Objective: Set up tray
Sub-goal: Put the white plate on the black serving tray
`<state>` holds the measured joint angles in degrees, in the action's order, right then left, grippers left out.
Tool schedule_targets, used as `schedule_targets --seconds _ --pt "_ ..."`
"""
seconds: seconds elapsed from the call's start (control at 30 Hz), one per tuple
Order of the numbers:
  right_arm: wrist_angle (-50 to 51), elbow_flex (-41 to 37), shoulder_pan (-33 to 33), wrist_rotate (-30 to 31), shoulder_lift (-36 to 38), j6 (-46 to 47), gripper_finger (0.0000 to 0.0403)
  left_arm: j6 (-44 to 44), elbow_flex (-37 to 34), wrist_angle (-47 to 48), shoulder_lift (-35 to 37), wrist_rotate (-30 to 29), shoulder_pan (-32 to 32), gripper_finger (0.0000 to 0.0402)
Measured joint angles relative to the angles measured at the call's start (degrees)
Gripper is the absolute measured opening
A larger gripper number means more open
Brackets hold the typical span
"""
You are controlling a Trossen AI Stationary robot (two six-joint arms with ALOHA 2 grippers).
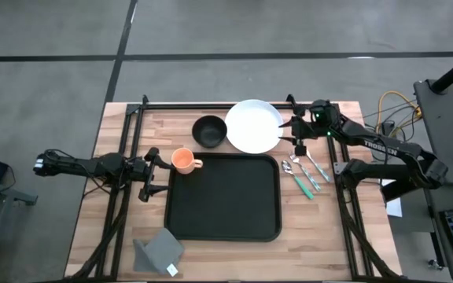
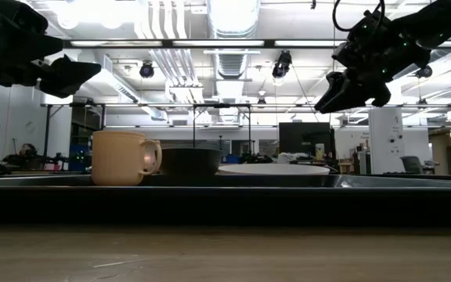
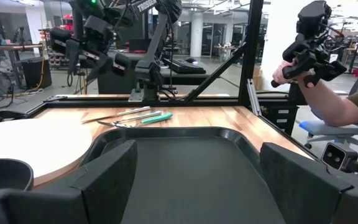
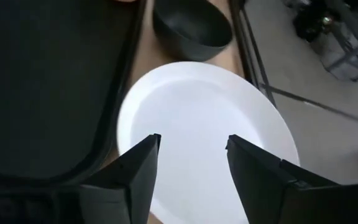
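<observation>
My L gripper [image 1: 157, 174] sits at table's left side, just beside tray's left rim, fingers spread wide, holding nothing. In L wrist view both fingers [image 3: 107, 180] frame the tray's bare floor. Napkin [image 1: 161, 251], grey, folded, lies near the front-left corner of table, just off tray's front-left corner. Orange mug [image 1: 183, 160] stands in tray's back-left corner, handle pointing right. Tray [image 1: 222, 228] is mid-table, black, flat on the wooden table [image 1: 321, 228], orange mug on it. Its outline is close to square w/ rounded corners; edges run parallel to table edges, longer left-to-right in the high view, so long axis looks left-right. Black bowl [image 1: 209, 130] behind tray, upright, just beside the white plate [image 1: 252, 126], which lies behind tray's back-right corner. My R gripper [image 1: 297, 132] hangs above plate's right edge, raised off the table per low view; jaws apart, empty, R wrist view shows plate between the fingers [image 4: 132, 174] w/o contact. Cutlery [image 1: 303, 171] w/ teal handles lies right of tray, angled. Person's hand [image 3: 291, 70] w/ a controller visible beyond table in L wrist view.
</observation>
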<state>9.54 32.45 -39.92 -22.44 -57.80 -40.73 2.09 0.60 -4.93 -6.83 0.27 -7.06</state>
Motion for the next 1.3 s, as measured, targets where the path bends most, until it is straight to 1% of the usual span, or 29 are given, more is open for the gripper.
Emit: schedule_targets --seconds 0.23,0.43,0.67,0.83,1.07,1.3 --pt "0.8 -0.3 1.9 0.2 -3.6 -5.7 0.0187 0.0 0.0 0.0 0.0 -0.1 0.0 0.0315" --pt "1.2 -0.3 1.9 4.3 -7.7 -6.5 0.0187 0.0 0.0 0.0 0.0 -0.2 0.0 0.0315" --pt "4.4 -0.3 1.9 4.6 -12.7 -12.3 0.0187 0.0 0.0 0.0 0.0 -0.2 0.0 0.0315" --pt "2.4 -0.4 1.9 6.0 -16.1 -12.9 0.0187 0.0 0.0 0.0 0.0 -0.1 0.0 0.0315" --pt "1.4 0.1 1.9 6.1 -20.4 -13.8 0.0187 0.0 0.0 0.0 0.0 0.1 0.0 0.0315" --pt "-2.6 0.1 1.9 6.1 -24.3 -13.9 0.0187 0.0 0.0 0.0 0.0 0.1 0.0 0.0315"
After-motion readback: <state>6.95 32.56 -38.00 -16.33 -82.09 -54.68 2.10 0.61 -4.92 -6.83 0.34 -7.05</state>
